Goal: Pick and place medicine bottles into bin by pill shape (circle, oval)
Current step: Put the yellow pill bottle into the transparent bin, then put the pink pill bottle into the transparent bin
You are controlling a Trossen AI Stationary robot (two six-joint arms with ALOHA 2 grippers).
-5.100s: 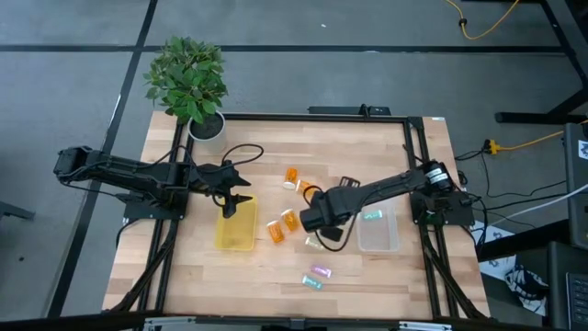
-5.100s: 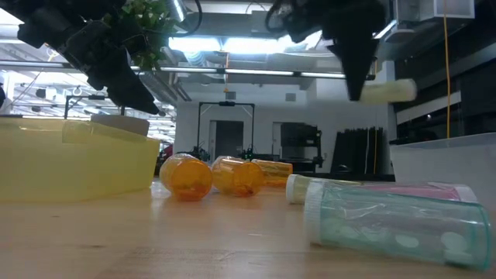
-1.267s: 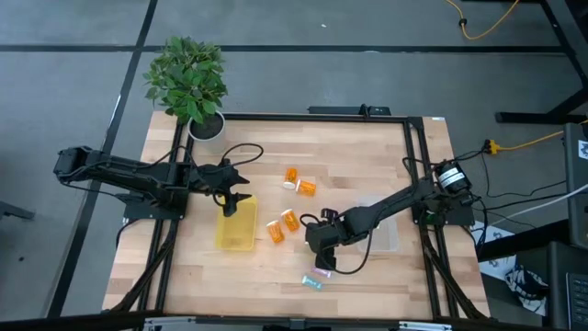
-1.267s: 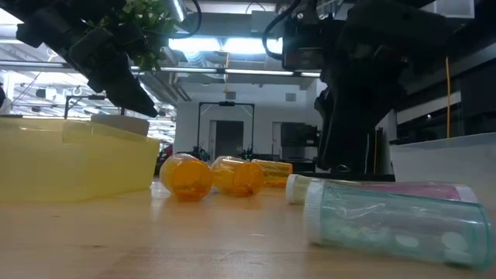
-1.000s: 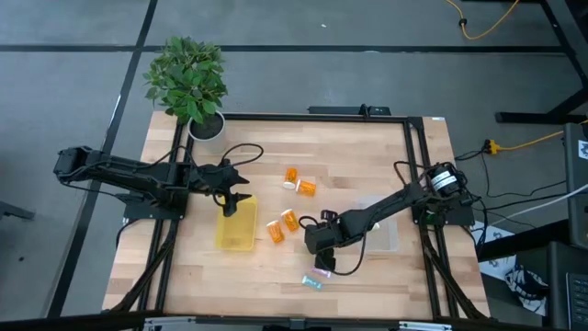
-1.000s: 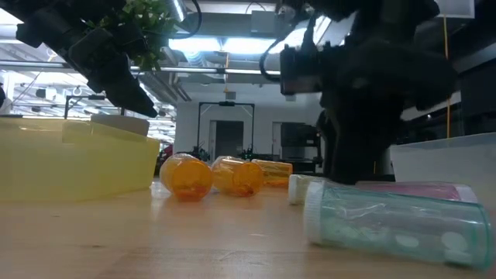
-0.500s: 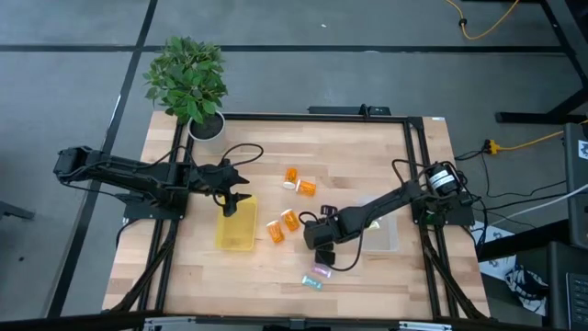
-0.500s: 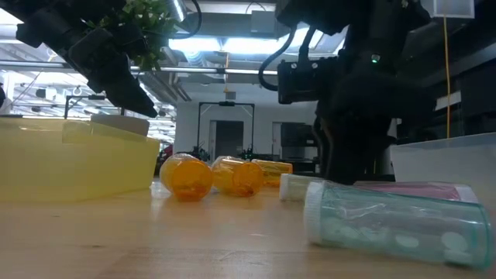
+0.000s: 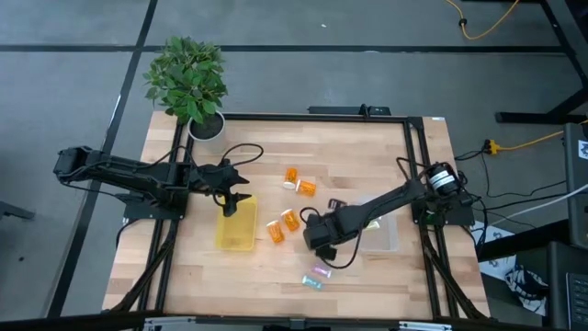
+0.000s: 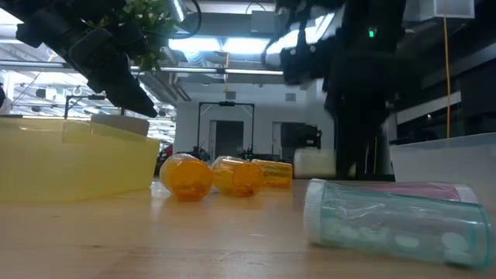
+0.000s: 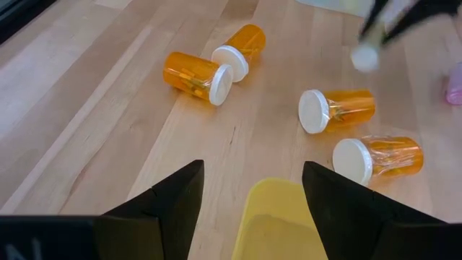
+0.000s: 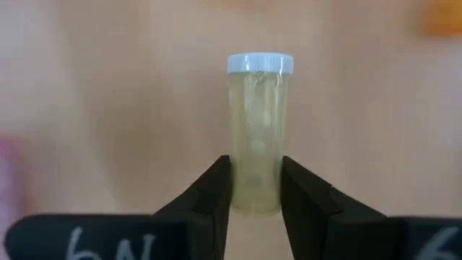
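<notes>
1. Where the wooden tabletop [image 9: 367,165] is bare between the orange bottles [image 9: 290,221] and the clear bin [image 9: 378,233], right pincer [image 12: 254,209] clamped on a yellow vial [image 12: 258,133], lifted clear of the wood.
2. Left pincer [image 11: 253,177] parted, empty, hovering over the yellow bin [image 9: 236,226].
3. Green vial [image 10: 391,217] and pink vial [image 9: 321,272] lying near the front edge.

The pale, smooth wooden plank table top [image 9: 349,161] has a matt finish. The small yellowish clear-plastic vial with a white cap [image 12: 258,137] looks glossy. The four translucent orange plastic bottles with white caps [image 11: 195,74] shine too. The translucent yellow plastic tray [image 10: 70,159] looks smooth, and the black gripper fingers [image 12: 209,191] look matt.
</notes>
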